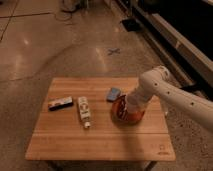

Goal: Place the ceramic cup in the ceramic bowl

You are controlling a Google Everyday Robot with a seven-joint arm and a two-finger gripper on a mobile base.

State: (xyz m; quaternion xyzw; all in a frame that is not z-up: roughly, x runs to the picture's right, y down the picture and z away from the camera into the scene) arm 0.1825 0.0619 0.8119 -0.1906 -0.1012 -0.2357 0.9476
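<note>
A wooden tabletop [100, 135] stood on a shiny speckled floor [60, 45], and a white robot arm [170, 92] came in from the right side and bent down over the ceramic bowl [126, 114]. The bowl was orange-red and glossy, and it stood on the right half of the tabletop, about midway between the back and front edges. The hand [129, 107] was over the bowl, but I cannot tell how far it was from the inside; I also cannot tell whether it was open or closed, because the wrist covered it. The ceramic cup could not be made out as a separate thing: only the pale end of the arm was seen at the bowl, so I cannot tell if the cup was gripped there or already lay in the bowl. Just beside the bowl, at its back left, a small blue block [114, 93] lay flat on the wood. More to the left a white bottle [84, 111] lay on its side, with its length running from back to front; it had a printed label with dark marks, but no word on it could be read. Further left a dark flat packet [60, 103] with a light end lay apart from the bottle, and its print was also not readable. On the floor behind the tabletop a blue cross mark [114, 51] was seen.
</note>
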